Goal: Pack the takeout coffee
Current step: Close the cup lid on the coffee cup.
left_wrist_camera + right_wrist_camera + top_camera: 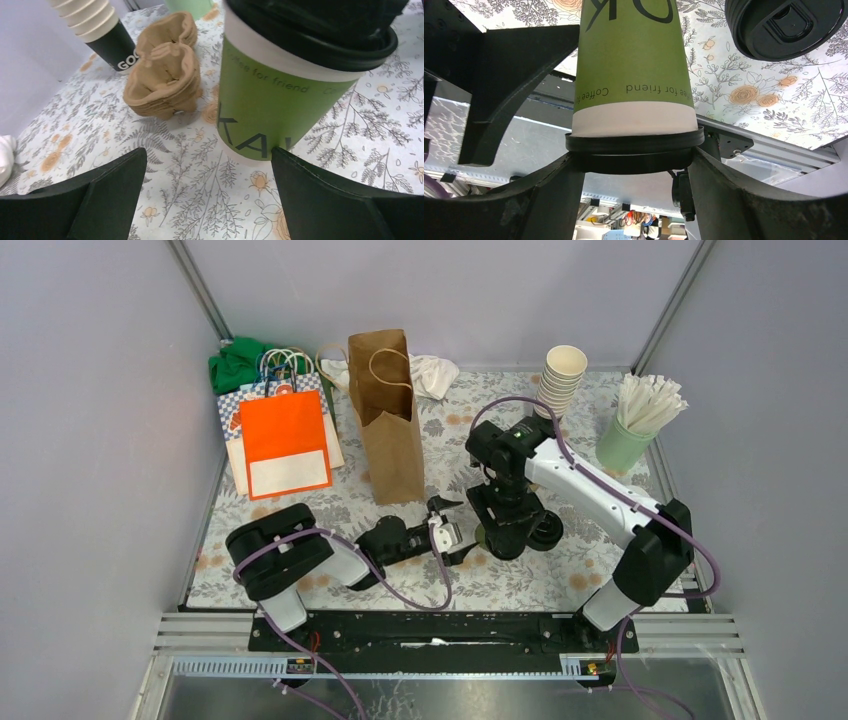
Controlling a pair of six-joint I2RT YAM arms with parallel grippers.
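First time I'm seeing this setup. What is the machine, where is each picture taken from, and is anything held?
Two robot arms are bolted at the near edge of a flower-patterned table. The wide picture looks down from above and behind them; the other two come from wrist cameras. On the table: a brown paper bag, an orange bag, stacked cream cups, a cup of white sticks and pulp carriers. The right gripper is closed around the black lid of a green cup that it holds above the table. The left gripper is open, empty, facing that cup. A second lidded cup stands nearby.
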